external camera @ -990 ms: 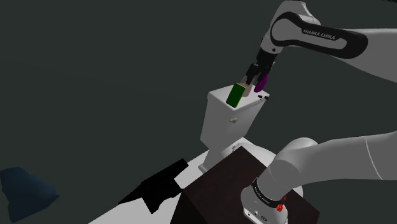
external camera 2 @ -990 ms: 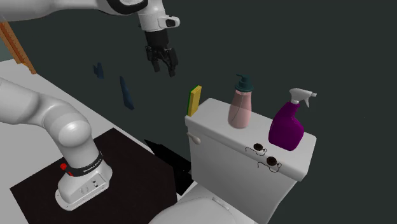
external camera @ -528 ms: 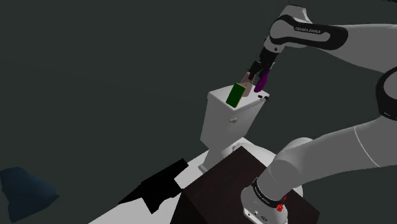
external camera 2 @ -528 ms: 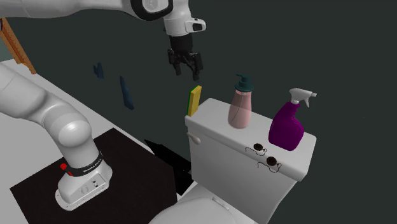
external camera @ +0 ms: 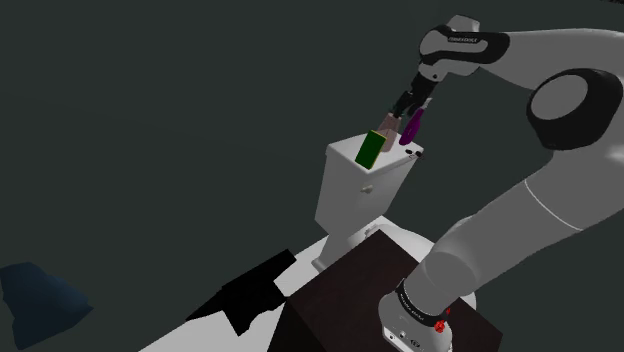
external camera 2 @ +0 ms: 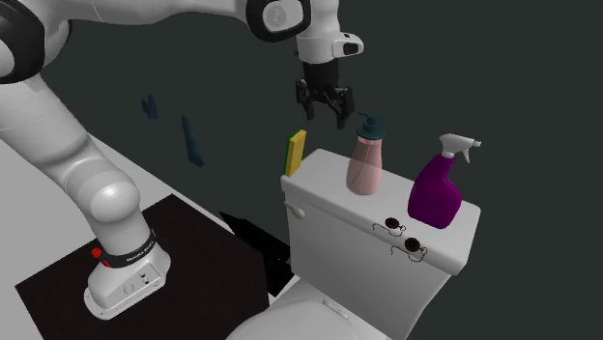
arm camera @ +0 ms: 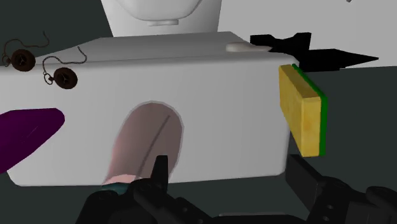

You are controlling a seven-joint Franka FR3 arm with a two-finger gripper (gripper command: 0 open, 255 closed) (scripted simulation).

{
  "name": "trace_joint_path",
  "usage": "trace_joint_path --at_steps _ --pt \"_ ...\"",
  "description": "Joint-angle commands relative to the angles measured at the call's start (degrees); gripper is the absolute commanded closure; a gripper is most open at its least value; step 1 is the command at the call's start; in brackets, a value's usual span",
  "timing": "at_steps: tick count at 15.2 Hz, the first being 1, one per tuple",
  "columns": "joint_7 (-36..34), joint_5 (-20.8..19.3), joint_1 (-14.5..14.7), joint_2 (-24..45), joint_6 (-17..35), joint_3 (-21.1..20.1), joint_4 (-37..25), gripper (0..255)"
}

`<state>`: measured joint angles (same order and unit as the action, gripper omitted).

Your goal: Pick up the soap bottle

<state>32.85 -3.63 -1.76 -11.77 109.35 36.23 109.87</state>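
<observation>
The soap bottle [external camera 2: 365, 166] is pink with a dark teal pump and stands upright on the white toilet tank's lid [external camera 2: 329, 179]. My gripper [external camera 2: 325, 106] hangs open just above the lid, between the bottle and a yellow-green sponge [external camera 2: 295, 152], nothing in it. In the wrist view the bottle [arm camera: 146, 140] lies just outside one black finger [arm camera: 159, 173], toward the purple spray bottle [arm camera: 28, 130]; the sponge [arm camera: 303, 118] is beside the other finger. From the shoulder view the gripper [external camera: 407, 108] hovers over the bottle [external camera: 389, 128].
A purple spray bottle [external camera 2: 440, 188] stands close beside the soap bottle, and two small dark pocket watches lie on the lid's front. The toilet bowl [external camera 2: 300, 324] sits below. The arm's dark stand [external camera: 400, 310] is near the toilet.
The gripper has travelled to the second exterior view's right and slightly down, from beside the sponge to close by the soap bottle's pump. It stays open.
</observation>
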Motion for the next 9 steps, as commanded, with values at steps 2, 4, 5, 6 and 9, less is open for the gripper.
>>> trace_joint_path --at_steps 2,4,5,6,9 --pt "6.51 6.27 -0.17 7.23 0.58 4.14 -6.00 0" --pt "11.06 11.56 -1.27 12.81 0.09 6.30 -10.72 0" --pt "13.31 14.41 -2.24 15.75 -0.43 7.08 -13.29 0" --pt "15.46 17.30 -3.50 18.74 -1.14 7.64 -16.01 0" --pt "17.50 19.92 -5.08 21.39 -0.38 7.50 -17.04 0"
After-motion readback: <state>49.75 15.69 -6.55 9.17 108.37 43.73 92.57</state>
